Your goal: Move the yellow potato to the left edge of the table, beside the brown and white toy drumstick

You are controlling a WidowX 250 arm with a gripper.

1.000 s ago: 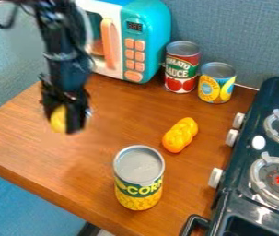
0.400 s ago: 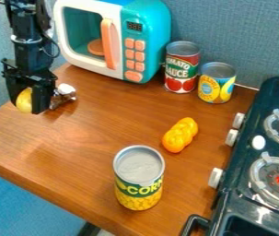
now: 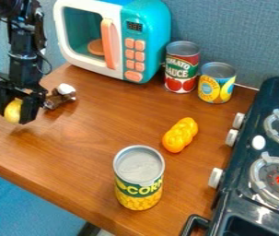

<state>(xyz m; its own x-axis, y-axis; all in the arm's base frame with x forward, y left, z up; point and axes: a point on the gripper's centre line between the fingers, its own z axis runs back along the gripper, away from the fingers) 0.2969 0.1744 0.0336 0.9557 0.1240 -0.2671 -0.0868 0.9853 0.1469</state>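
Note:
At the left, the black gripper [image 3: 16, 110] hangs low over the table's left part, shut on a yellow rounded object [image 3: 13, 111] between its fingers. Just right of it lies a small brown thing with a white end [image 3: 61, 96]. A yellow-orange braided piece [image 3: 180, 135] rests right of the table's middle. In front of that, a corn can [image 3: 139, 178] stands upright.
A teal and white toy microwave [image 3: 113, 38] stands at the back. Beside it are a tomato sauce can [image 3: 181, 67] and a yellow-labelled can [image 3: 216, 83]. A dark toy stove [image 3: 245, 152] lines the right side of the wooden table [image 3: 98, 133].
The gripper has moved left with the yellow object, lastly also a little lower. The microwave's window and the brown and white thing have come out from behind the arm.

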